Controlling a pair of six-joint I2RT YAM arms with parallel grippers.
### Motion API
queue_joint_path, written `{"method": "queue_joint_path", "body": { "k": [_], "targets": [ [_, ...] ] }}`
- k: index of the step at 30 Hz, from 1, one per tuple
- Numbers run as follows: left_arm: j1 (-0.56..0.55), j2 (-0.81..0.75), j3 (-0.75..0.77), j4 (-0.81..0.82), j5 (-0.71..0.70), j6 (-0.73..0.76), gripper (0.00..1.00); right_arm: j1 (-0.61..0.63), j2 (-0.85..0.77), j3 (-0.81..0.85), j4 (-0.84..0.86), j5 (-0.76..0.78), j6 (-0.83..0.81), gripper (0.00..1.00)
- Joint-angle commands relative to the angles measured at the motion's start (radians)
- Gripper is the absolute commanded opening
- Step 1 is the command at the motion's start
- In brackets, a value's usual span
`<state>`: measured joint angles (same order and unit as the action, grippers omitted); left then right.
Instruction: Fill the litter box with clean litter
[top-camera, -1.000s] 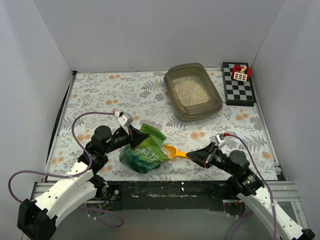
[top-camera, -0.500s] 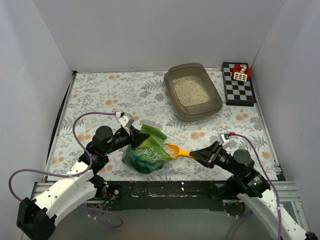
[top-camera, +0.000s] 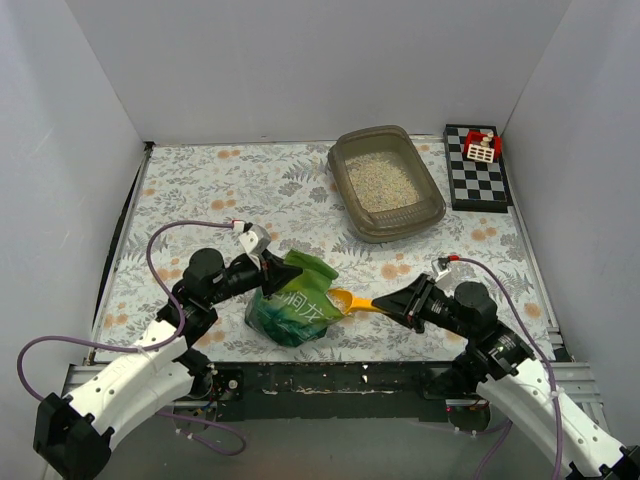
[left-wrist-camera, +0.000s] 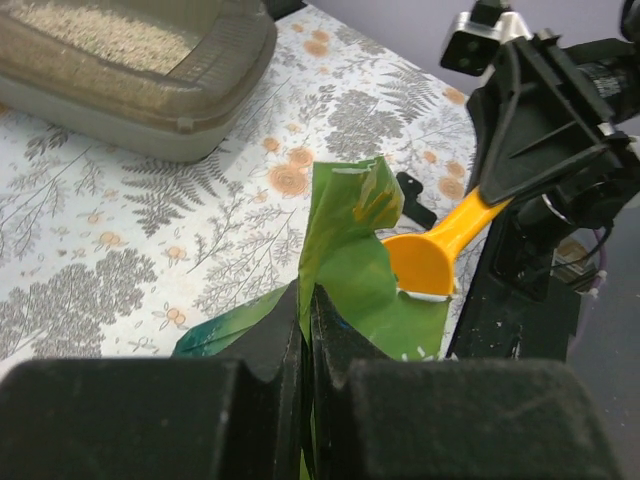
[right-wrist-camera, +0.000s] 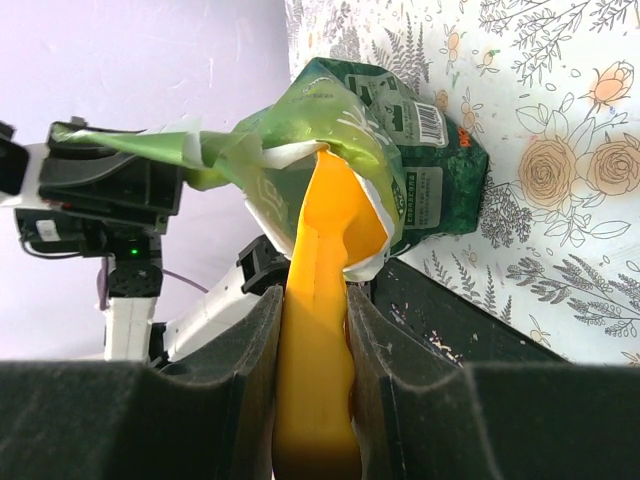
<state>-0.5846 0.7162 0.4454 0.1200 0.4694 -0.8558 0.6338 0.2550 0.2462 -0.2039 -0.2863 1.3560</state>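
Note:
The grey-brown litter box (top-camera: 436, 213) stands at the back right and holds pale beige clean litter (top-camera: 381, 186); it also shows in the left wrist view (left-wrist-camera: 215, 75). The green foil bag (top-camera: 290, 308) lies near the front centre. My left gripper (top-camera: 267, 265) is shut on the bag's upper edge (left-wrist-camera: 345, 235) and holds its mouth up. My right gripper (top-camera: 382, 300) is shut on the handle of the yellow-orange scoop (top-camera: 346, 301), whose bowl (right-wrist-camera: 335, 215) is inside the bag's mouth. Some litter shows inside the bag.
A black-and-white checkered board (top-camera: 478, 180) with a small red and white toy (top-camera: 482, 146) lies right of the litter box. White walls close the floral table cover on three sides. The table's black front edge (top-camera: 330, 378) runs just in front of the bag.
My right gripper keeps the scoop in the bag's mouth, almost unmoved. My left gripper keeps its hold on the bag's edge, almost unmoved.

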Motion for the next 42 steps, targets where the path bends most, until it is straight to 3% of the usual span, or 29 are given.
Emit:
{"method": "queue_joint_path", "body": {
  "k": [1, 6, 11, 24, 33, 42],
  "targets": [
    [-0.001, 0.017, 0.082, 0.02, 0.126, 0.047, 0.0, -0.01, 0.076, 0.088, 0.078, 0.01, -0.047, 0.01],
    [-0.017, 0.029, 0.084, 0.032, 0.198, 0.06, 0.0, -0.011, 0.128, 0.168, 0.04, 0.004, -0.083, 0.01],
    [-0.067, 0.035, 0.072, 0.036, 0.173, 0.084, 0.0, -0.009, 0.118, 0.225, -0.048, 0.016, -0.097, 0.01],
    [-0.142, 0.049, 0.029, 0.092, 0.072, 0.087, 0.0, -0.01, -0.089, 0.217, -0.278, 0.084, -0.057, 0.01],
    [-0.156, 0.052, 0.015, 0.089, 0.026, 0.093, 0.0, -0.01, -0.117, 0.283, -0.399, 0.118, -0.07, 0.01],
    [-0.156, -0.023, -0.008, 0.096, -0.032, 0.087, 0.0, -0.009, -0.293, 0.2, -0.408, 0.11, 0.025, 0.01]
  ]
}}
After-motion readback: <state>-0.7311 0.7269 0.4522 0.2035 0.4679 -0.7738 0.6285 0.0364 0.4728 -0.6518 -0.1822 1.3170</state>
